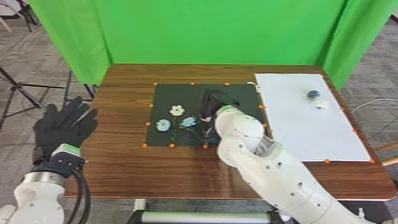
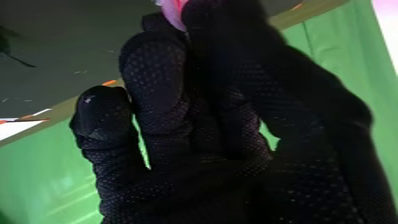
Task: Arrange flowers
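My right hand (image 1: pixel 211 102) is over the dark mat (image 1: pixel 191 90), toward its right part. Pink petals (image 2: pixel 172 11) stick out at the fingertips of my right hand (image 2: pixel 213 115), pinched between thumb and fingers. A white flower (image 1: pixel 178 110), a pale blue-white one (image 1: pixel 163 125) and a blue one (image 1: pixel 188 122) lie on the mat to the left of that hand, with green stems below. On the white sheet (image 1: pixel 306 135) lie a small dark blue flower (image 1: pixel 314 94) and a white one (image 1: pixel 321 104). My left hand (image 1: pixel 65 124) is open beside the table's left edge.
Small orange markers (image 1: pixel 172 145) line the edges of the mat and the sheet. The brown table (image 1: pixel 169 175) ends at a green backdrop (image 1: pixel 213 32). My right forearm (image 1: pixel 289 175) crosses the table's front right part, near the sheet's left edge.
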